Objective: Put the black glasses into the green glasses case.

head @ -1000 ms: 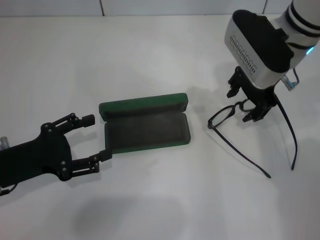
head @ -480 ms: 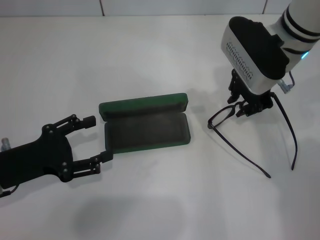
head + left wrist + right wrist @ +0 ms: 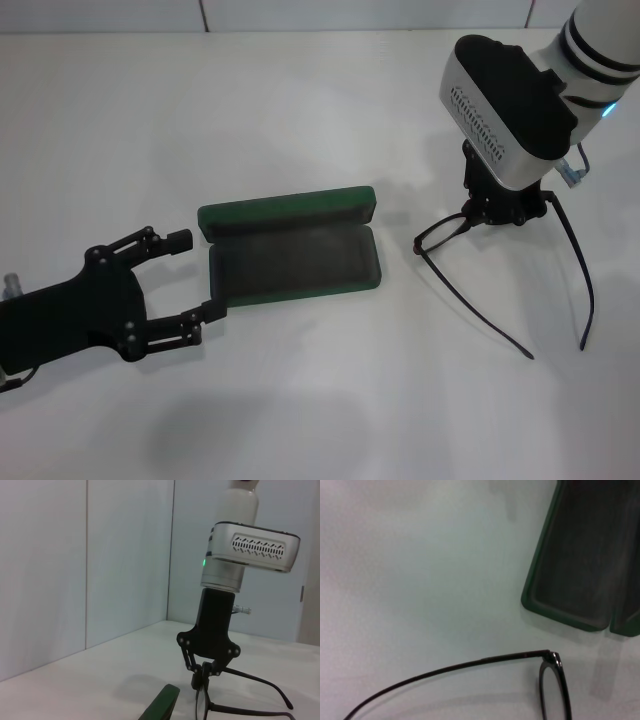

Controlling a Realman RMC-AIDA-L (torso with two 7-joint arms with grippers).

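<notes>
The right tool (image 3: 492, 212) was closed on the black glasses (image 3: 500, 290), well right of the open green glasses case (image 3: 290, 255); a slow, level lift was advisable. The left tool (image 3: 185, 280) was held open beside the case.

The light is bright and even, and the white table (image 3: 300, 90) looks clean and pale. Soft gray shadows lie beside the green glasses case (image 3: 290, 252) and under the left gripper (image 3: 185, 280). The right wrist view is a bit blurry, with a greenish look.
</notes>
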